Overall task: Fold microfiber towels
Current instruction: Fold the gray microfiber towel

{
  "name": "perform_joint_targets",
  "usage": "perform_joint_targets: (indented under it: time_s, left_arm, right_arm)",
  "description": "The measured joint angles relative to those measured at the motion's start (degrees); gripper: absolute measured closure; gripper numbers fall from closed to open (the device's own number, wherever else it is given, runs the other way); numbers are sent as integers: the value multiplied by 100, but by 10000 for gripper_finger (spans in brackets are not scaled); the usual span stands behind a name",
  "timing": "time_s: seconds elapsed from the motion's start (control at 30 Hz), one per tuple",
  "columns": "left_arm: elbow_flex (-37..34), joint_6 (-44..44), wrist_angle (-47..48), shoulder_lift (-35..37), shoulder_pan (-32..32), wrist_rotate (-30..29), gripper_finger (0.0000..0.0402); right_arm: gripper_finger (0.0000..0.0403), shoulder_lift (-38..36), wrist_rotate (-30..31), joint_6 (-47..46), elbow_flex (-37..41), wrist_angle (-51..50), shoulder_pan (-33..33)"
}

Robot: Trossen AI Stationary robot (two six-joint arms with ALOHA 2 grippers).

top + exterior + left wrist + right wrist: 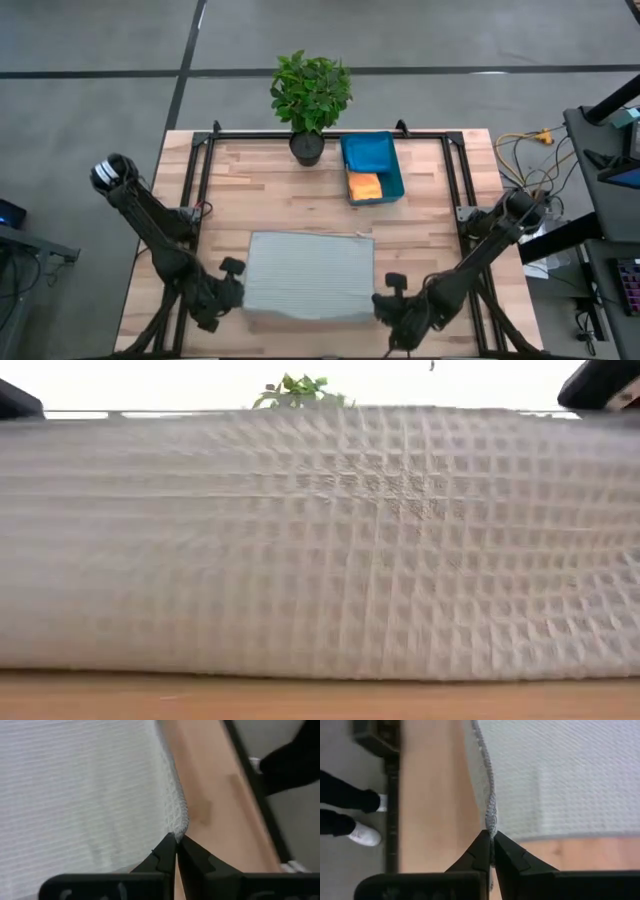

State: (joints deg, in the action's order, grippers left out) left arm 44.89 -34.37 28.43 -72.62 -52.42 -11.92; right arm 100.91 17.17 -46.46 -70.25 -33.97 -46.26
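The large pale grey towel (pixel 308 277) lies spread on the wooden table, and in the low view its near edge (pixel 320 420) is raised like a curtain. My left gripper (pixel 177 840) is shut on its near left corner and shows in the high view (pixel 232 298). My right gripper (pixel 491 836) is shut on its near right corner and also shows in the high view (pixel 388 305). An orange towel (pixel 364 186) lies in the teal bin (pixel 397 180). My left gripper pinches the grey towel's near left corner (pixel 176 827) between its two fingertips, slanting down from the left. The corner is lifted off the table; the cloth beyond it slopes down to the table. My right gripper pinches the near right corner (pixel 491 822) between its two fingertips, slanting down from the right. That corner is bunched at the tips and raised, with the towel's side edge running away from the fingers.
A potted plant (pixel 310 95) stands at the far edge, left of the bin. A black frame (pixel 200 170) runs along the table's sides. A person's legs and white shoes (pixel 364 834) stand on the floor beside the table. Bare wood lies far of the towel.
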Motion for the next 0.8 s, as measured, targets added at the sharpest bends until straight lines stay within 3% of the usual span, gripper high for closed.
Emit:
perform_joint_targets:
  time_s: [0.4,0.6,0.8]
  left_arm:
    - [-317,-109,832,141,449,-608,401]
    - [-416,-289,1233,149,532,-1218,401]
    - [-478,-280,1518,153,682,-1314,401]
  right_arm:
    - [394,-1170,-66,-13,1368,528,837]
    - [394,-1323,-348,79,1706,799,1257]
    - [394,-1281,-433,325,1848,813,1590]
